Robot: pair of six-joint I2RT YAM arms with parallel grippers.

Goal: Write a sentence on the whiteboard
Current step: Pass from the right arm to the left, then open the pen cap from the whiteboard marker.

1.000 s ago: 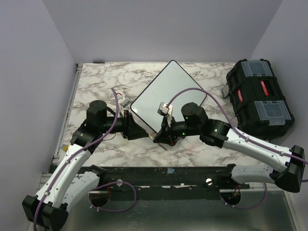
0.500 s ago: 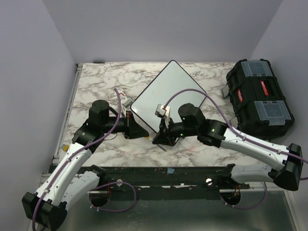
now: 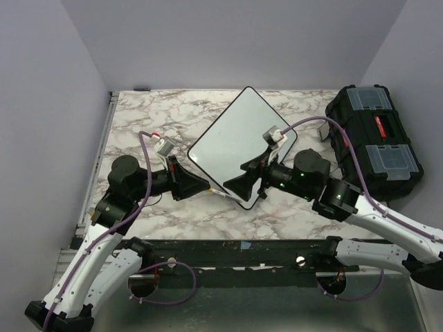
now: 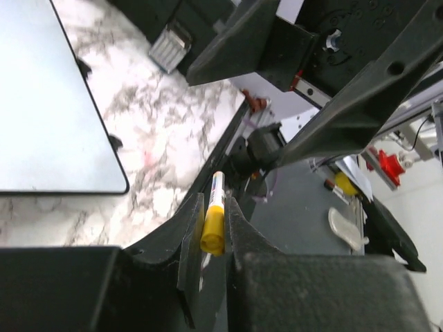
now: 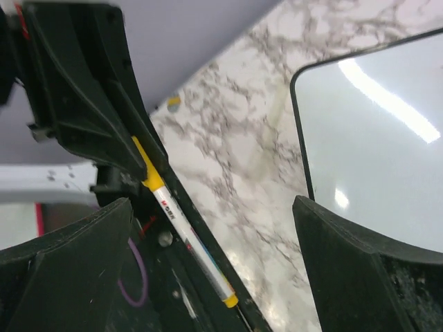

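Marker (image 5: 178,221) pinched in left gripper (image 4: 213,206); right gripper (image 5: 213,207) spread wide.

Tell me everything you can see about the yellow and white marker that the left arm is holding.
The marker is a slim pen, plastic by the look of it, with a white barrel, a small red label and yellow at both ends. Whether its tip is capped is unclear. The left gripper is shut on one yellow end, so the barrel juts out past the fingertips. The right gripper faces it with its jaws wide open and does not touch it.
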